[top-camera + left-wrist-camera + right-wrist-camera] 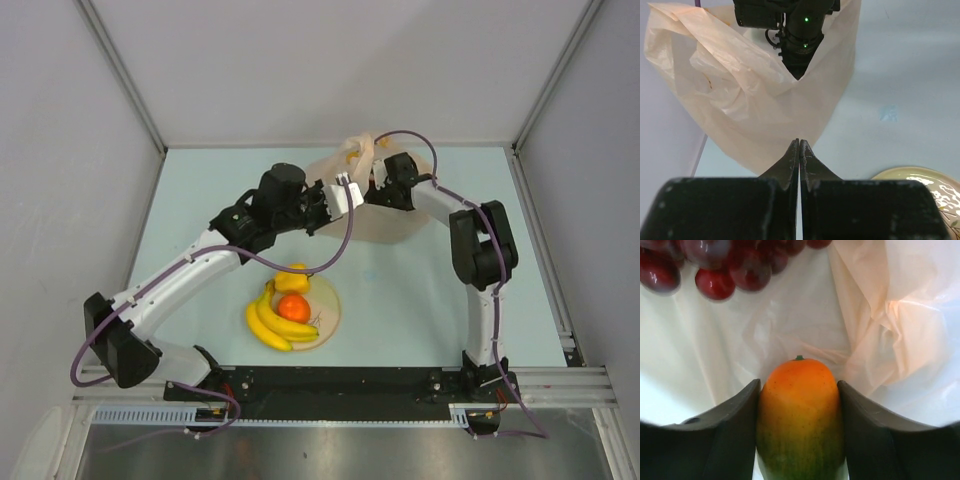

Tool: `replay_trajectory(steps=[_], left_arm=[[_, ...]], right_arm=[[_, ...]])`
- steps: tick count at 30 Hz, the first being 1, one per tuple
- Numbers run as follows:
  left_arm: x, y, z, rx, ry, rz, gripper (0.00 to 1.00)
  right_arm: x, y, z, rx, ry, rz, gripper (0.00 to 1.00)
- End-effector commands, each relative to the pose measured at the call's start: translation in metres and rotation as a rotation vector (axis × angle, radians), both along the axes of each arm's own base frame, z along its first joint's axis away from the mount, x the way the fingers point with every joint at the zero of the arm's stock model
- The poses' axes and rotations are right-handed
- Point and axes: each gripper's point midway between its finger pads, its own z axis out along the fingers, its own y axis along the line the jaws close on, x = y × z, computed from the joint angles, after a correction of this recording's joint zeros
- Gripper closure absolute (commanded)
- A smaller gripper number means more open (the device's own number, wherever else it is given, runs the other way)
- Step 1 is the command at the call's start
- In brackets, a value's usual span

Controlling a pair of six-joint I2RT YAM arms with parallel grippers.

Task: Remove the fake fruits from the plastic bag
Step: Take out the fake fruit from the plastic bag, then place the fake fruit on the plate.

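Left pincer [799, 146]: jaws pressed together, flush along their length. The bag [755, 100] runs down into their tips, and a pinched fold of its edge appears held there. The film hangs taut in a V above the tips.

Right pincer [799, 384]: inside the bag, clamped on the mango [800, 425]. Both fingers [735, 430] touch its flanks. The mango stands upright between them, orange at the top, green at the bottom, with a small green stem nub uppermost.

Grapes [715, 265]: dark red, inside the bag, beyond the mango at the upper left of the right wrist view. They lie apart from the mango.

Bag: on the far middle of the desk [420, 290], between the two arm ends. The overhead view shows its upper part raised. The left wrist view shows the right arm entering it from the far side.

Plate [331, 318]: on the desk in front of the left arm, well apart from the bag. It carries the bananas [265, 325], the orange ball [294, 308] and the pepper piece [292, 280]. The ball lies against the bananas, and the pepper sits on the far rim.
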Motion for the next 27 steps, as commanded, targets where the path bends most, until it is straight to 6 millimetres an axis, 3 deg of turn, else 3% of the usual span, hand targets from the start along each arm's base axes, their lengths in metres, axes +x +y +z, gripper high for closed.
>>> replay_trajectory(steps=[1,5,6,8,9,14,17,19,20,21,22,24,25,27], left_arm=[[-0.001,0.004,0.015,-0.032,-0.041,0.006,1.0],[0.001,0.008,0.014,-0.024,-0.051,0.015,1.0],[0.002,0.009,0.014,-0.024,-0.051,0.018,1.0],[0.004,0.013,0.014,-0.025,-0.05,0.028,1.0],[0.005,0.014,0.017,-0.028,-0.055,0.031,1.0],[0.01,0.027,0.021,-0.054,-0.066,0.067,1.0],[0.009,0.034,0.031,-0.086,-0.075,0.083,1.0],[0.011,0.044,0.041,-0.113,-0.096,0.117,1.0],[0.012,0.048,0.039,-0.121,-0.087,0.141,1.0],[0.012,0.052,0.041,-0.128,-0.097,0.155,1.0],[0.011,0.055,0.042,-0.136,-0.103,0.159,1.0],[0.002,0.064,0.047,-0.153,-0.111,0.166,1.0],[-0.001,0.069,0.047,-0.163,-0.092,0.179,1.0],[-0.012,0.08,0.057,-0.2,-0.086,0.19,1.0]], right_arm=[[0.015,-0.006,0.066,0.04,-0.163,0.031,0.69],[0.017,-0.004,0.124,0.182,-0.248,0.053,0.75],[0.016,-0.003,0.152,0.215,-0.301,0.054,0.75],[0.011,-0.003,0.18,0.31,-0.322,0.048,0.76],[0.007,-0.005,0.204,0.346,-0.361,0.039,0.76],[-0.015,-0.008,0.264,0.428,-0.425,0.013,0.76],[-0.043,-0.009,0.295,0.471,-0.431,0.021,0.76],[-0.07,-0.001,0.292,0.487,-0.386,0.069,0.76],[-0.092,0.0,0.305,0.483,-0.416,0.105,0.77],[-0.108,0.006,0.3,0.428,-0.432,0.175,0.77],[-0.131,0.025,0.298,0.407,-0.445,0.256,0.77],[-0.172,0.039,0.281,0.389,-0.428,0.356,0.77],[-0.198,0.061,0.274,0.406,-0.39,0.43,0.77],[-0.227,0.079,0.256,0.448,-0.276,0.438,0.76]])
